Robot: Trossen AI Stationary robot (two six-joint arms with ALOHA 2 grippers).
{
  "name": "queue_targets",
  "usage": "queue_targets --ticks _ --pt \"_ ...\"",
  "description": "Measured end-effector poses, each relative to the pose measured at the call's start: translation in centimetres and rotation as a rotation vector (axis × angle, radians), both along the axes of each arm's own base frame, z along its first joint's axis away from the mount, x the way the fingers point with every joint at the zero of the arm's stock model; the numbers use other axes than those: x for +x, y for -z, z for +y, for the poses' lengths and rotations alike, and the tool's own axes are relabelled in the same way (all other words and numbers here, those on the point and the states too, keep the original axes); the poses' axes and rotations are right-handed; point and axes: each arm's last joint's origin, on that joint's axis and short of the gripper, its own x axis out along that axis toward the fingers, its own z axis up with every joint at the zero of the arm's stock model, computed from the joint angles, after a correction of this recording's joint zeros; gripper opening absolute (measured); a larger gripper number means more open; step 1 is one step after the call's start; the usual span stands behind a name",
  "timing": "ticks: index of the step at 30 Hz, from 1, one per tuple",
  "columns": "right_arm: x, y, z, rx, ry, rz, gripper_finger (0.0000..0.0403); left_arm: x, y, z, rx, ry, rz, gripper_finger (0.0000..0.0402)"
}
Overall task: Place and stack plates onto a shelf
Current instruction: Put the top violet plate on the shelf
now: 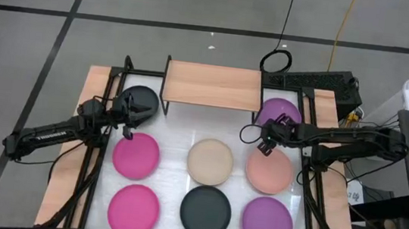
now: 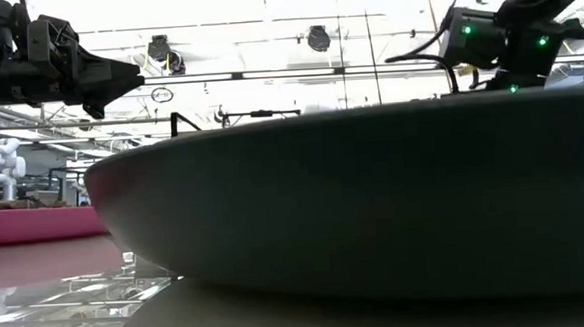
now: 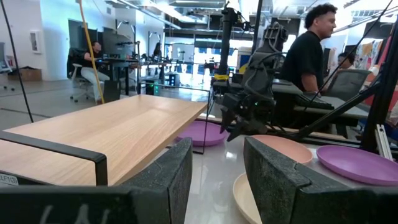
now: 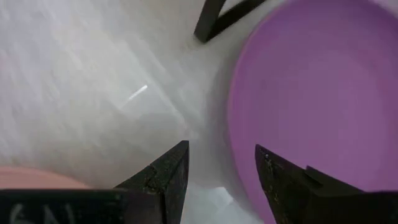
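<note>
All eight plates lie flat on the white table. The shelf (image 1: pixel 211 85) stands at the far edge, its wood top bare. My left gripper (image 1: pixel 137 113) hovers open over the far-left black plate (image 1: pixel 136 96), pointing level toward the table's right; the shelf top (image 3: pixel 118 127) lies to the left of its fingers. My right gripper (image 1: pixel 266 142) is open and points down over the near-left rim of the far-right purple plate (image 4: pixel 317 93), between that plate and the salmon plate (image 1: pixel 269 172). Its fingers (image 4: pixel 165 177) stand above the rim, apart from it.
A magenta plate (image 1: pixel 136 155), the beige plate (image 1: pixel 210 162) and the salmon plate form the middle row. Magenta (image 1: pixel 134 206), black (image 1: pixel 206 210) and purple (image 1: pixel 267 222) plates form the near row. A black shelf leg (image 4: pixel 217 18) stands beside the purple plate. People show beyond the table (image 3: pixel 308 53).
</note>
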Motion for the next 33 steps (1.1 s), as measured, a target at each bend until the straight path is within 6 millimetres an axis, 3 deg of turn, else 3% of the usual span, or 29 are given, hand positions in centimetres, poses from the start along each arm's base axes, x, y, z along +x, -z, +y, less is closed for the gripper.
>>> queue_targets --ticks 18,22,29,33 --pt "-2.1 4.0 -0.7 -0.031 0.022 -0.025 0.0159 0.0 0.0 0.0 0.0 0.0 0.0 0.0149" --pt "-2.0 4.0 -0.7 -0.028 0.02 -0.033 0.0123 0.0 0.0 0.0 0.0 0.0 0.0 0.0149" --pt "-1.8 3.9 -0.8 -0.049 -0.001 -0.042 0.0015 0.0 0.0 0.0 0.0 0.0 0.0 0.0149" --pt "-1.7 3.8 -0.8 -0.062 -0.003 -0.056 0.0012 0.0 0.0 0.0 0.0 0.0 0.0 0.0149"
